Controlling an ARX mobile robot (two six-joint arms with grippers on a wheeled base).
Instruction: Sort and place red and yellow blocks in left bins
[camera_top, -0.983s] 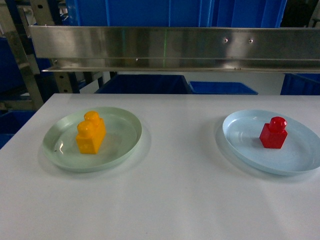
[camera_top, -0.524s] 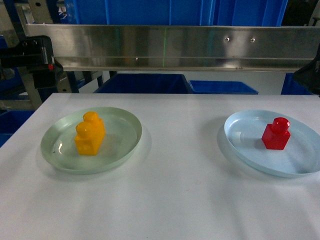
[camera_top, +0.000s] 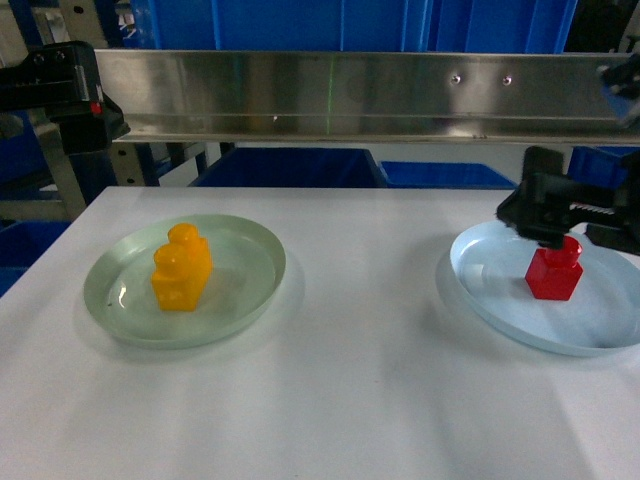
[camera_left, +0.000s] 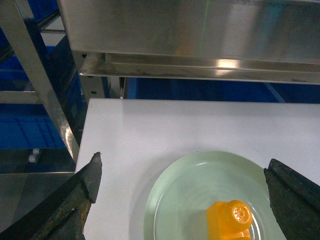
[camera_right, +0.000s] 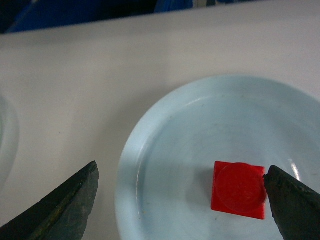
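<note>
A: How are the arms posed?

B: The right gripper (camera_top: 548, 222) is held just above the red block (camera_top: 553, 274), jaws spread wide with nothing gripped; in the wrist view one finger's tip is seen at the block's edge. The left gripper (camera_top: 70, 85) is raised at the table's far left corner, also wide open and empty.

A: And the surroundings?

B: A white table (camera_top: 350, 380) is seen, with a steel rail (camera_top: 350, 95) and blue bins (camera_top: 285, 168) behind it.

A: How are the blocks placed?

B: The red block is set upright, stud up, in the pale blue plate (camera_top: 500, 300). The yellow block (camera_top: 181, 268) is set upright in the green plate (camera_top: 250, 290), its long axis running toward the rear and slightly right.
</note>
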